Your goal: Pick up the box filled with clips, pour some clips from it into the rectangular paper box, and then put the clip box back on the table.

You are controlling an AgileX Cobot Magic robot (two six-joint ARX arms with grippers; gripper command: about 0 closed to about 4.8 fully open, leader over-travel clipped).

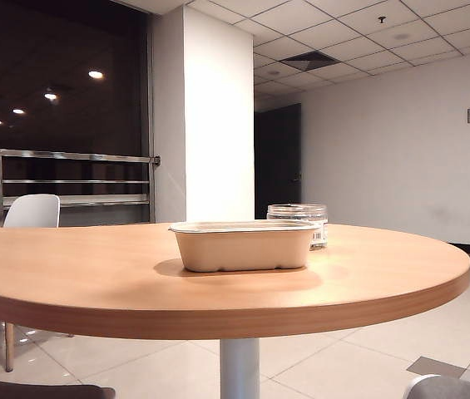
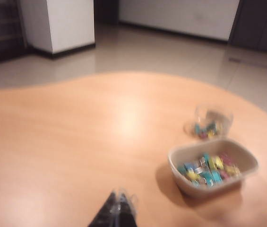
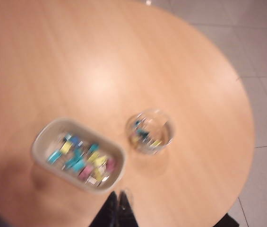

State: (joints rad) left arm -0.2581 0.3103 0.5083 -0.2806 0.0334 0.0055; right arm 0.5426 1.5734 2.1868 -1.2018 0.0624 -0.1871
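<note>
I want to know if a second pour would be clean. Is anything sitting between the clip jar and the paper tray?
Nothing visible does. The clip jar stands upright on the table right beside the paper tray, with only bare wood between them. Both shut tools, left and right, hang above the table, apart from both.

White walls point(image 1: 401, 158), tiled drop ceiling point(image 1: 343, 29), pale tiled floor point(image 1: 401, 349). Dark window point(image 1: 51, 91) with reflected lights and metal railing point(image 1: 60, 155), left; white pillar point(image 1: 210, 116) beside it, dark door point(image 1: 278, 158) behind. White chair point(image 1: 32, 211) far left.
</note>
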